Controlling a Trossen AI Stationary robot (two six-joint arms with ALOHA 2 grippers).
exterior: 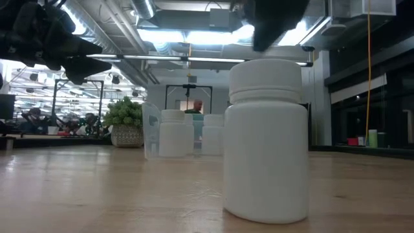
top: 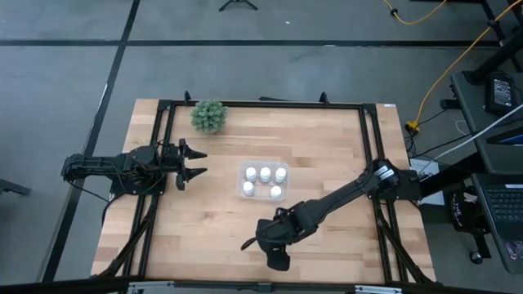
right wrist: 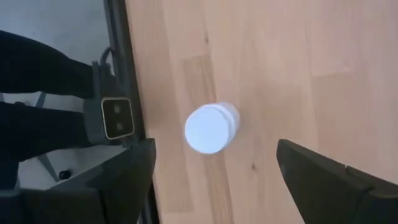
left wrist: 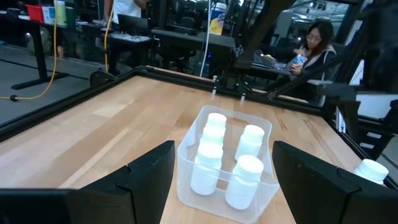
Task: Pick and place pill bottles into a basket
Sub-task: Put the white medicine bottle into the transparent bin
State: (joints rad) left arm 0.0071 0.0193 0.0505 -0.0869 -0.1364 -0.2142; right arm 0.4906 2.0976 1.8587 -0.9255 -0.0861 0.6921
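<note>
The clear basket (top: 243,181) stands at the table's middle and holds several white pill bottles (top: 264,173), upright on their bases. It also shows in the left wrist view (left wrist: 186,155). One more white pill bottle (exterior: 266,142) stands upright on the table near its near edge; it shows from above in the right wrist view (right wrist: 210,127). My right gripper (right wrist: 214,165) hangs open above this bottle, pointing down, with a finger out to either side and touching nothing. In the high view the right gripper (top: 274,245) hides the bottle. My left gripper (top: 198,163) waits open, left of the basket.
A green bushy plant (top: 209,115) stands at the far left of the table. A black frame rail (top: 155,163) runs round the table. A small camera (right wrist: 116,118) sits at the near edge beside the lone bottle. A person (left wrist: 314,40) sits beyond the table.
</note>
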